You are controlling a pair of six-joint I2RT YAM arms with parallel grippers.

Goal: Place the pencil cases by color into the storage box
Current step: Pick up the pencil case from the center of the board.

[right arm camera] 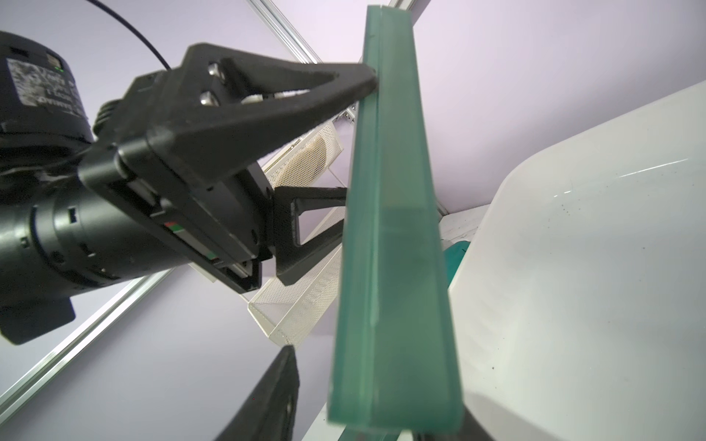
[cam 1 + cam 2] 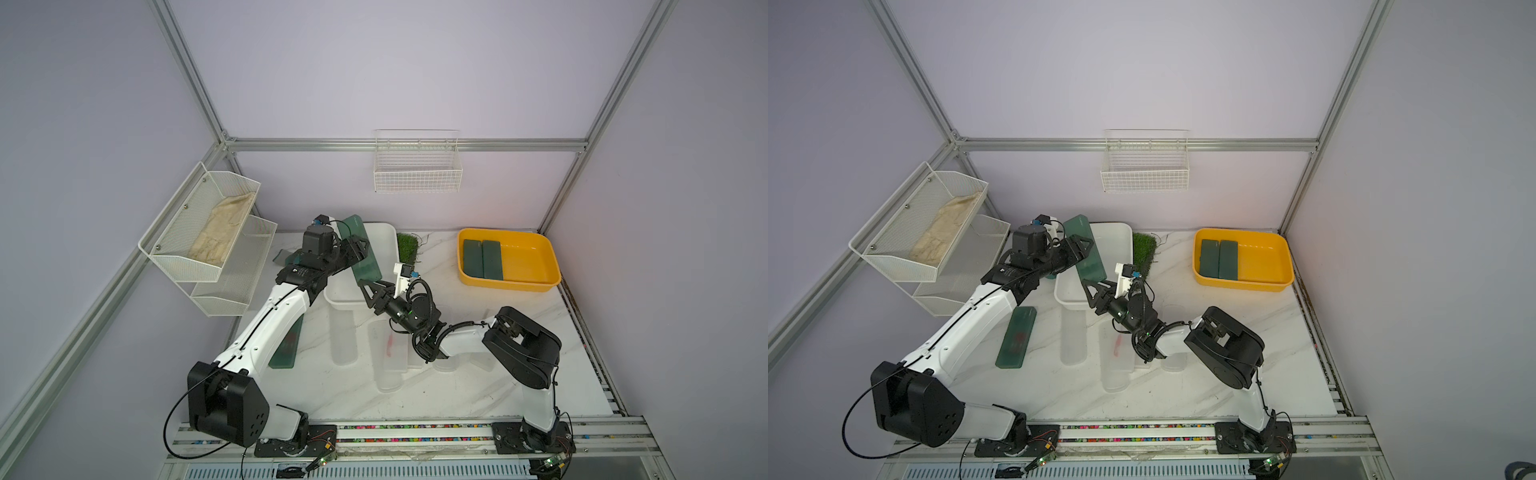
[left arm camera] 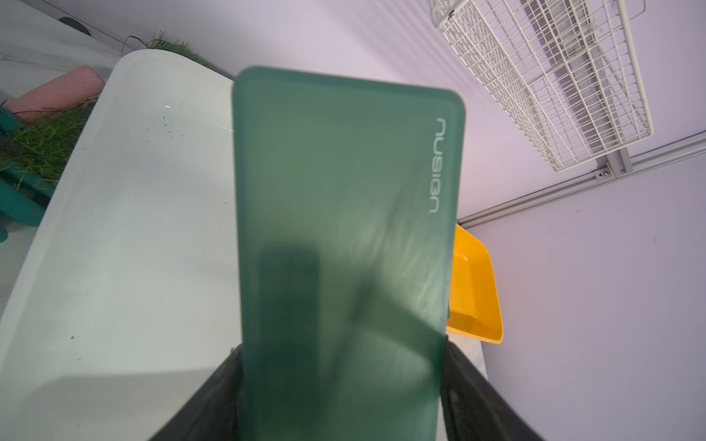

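A translucent green pencil case (image 2: 370,269) (image 2: 1080,227) hangs tilted over the white storage box (image 2: 384,229) (image 3: 114,229). My left gripper (image 2: 360,248) (image 2: 1086,247) (image 3: 344,385) is shut on its long edges. My right gripper (image 2: 365,293) (image 2: 1088,293) (image 1: 374,414) straddles the case's lower end (image 1: 393,286), open, with a gap beside one finger (image 1: 273,397). Two dark green cases (image 2: 483,258) lie in the yellow storage box (image 2: 511,286). Another green case (image 2: 1017,336) and several frosted white cases (image 2: 345,338) (image 2: 388,357) lie on the table.
A fake-grass mat (image 2: 407,247) lies between the two boxes. A wire basket (image 2: 417,166) hangs on the back wall. Mesh shelves (image 2: 208,232) stand at the left wall. More frosted cases lie partly under the right arm (image 2: 461,338).
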